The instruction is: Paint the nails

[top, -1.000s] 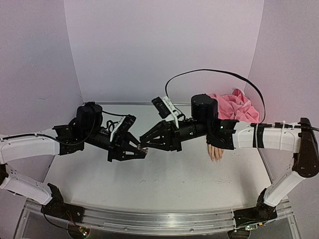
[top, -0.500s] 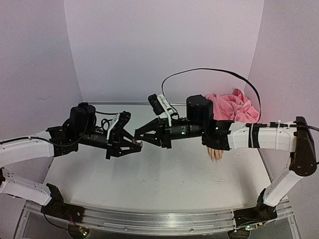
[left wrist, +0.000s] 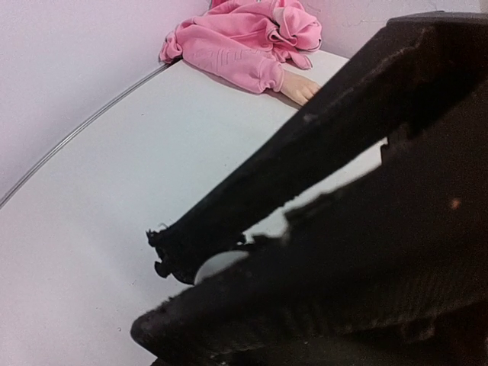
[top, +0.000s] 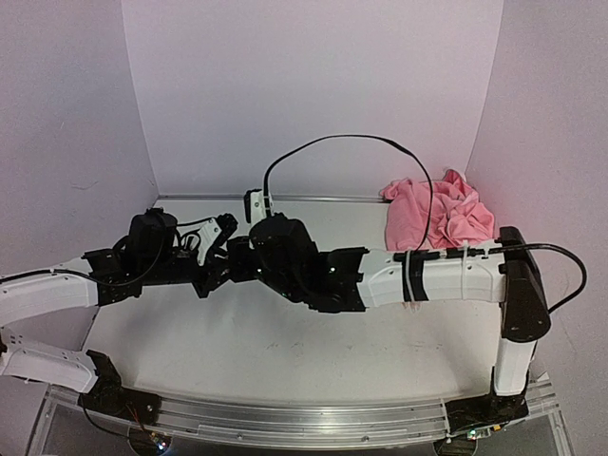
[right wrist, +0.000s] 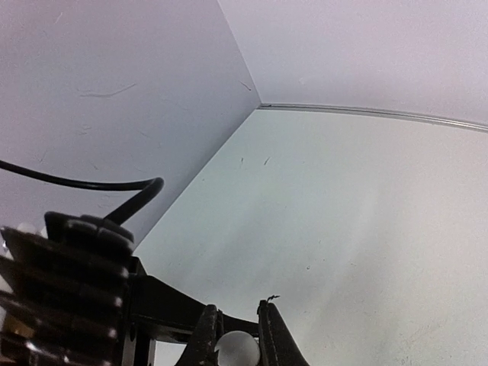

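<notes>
Nails [left wrist: 311,92]: at the fingertips of the dummy hand, on the far right of the table and well apart from both grippers; too small to tell one from another.
Table [top: 285,366]: white, bare near the arm bases.
Left gripper [left wrist: 152,293]: reaches in from the left, low over the table left of centre. Its black fingers [left wrist: 252,206] are drawn together and pinch a white round piece [left wrist: 221,265].
Right gripper [right wrist: 238,320]: reaches across from the right to meet the left one. Its two fingertips clamp a small white round piece of the same look; whether it is the same piece, I cannot tell.
Meeting point: from above, the bulky right wrist covers the spot where the fingers meet, so the contact is hidden there.
Dummy hand [left wrist: 297,85]: flesh-coloured, lying flat on the table, fingers pointing away from its sleeve. In the left wrist view it lies far beyond the fingertips; from above, the right arm hides it.
Pink sleeve [left wrist: 244,69]: part of a crumpled pink garment [top: 439,214] heaped by the back wall.
Black cable [top: 332,139]: arches over the right arm.
</notes>
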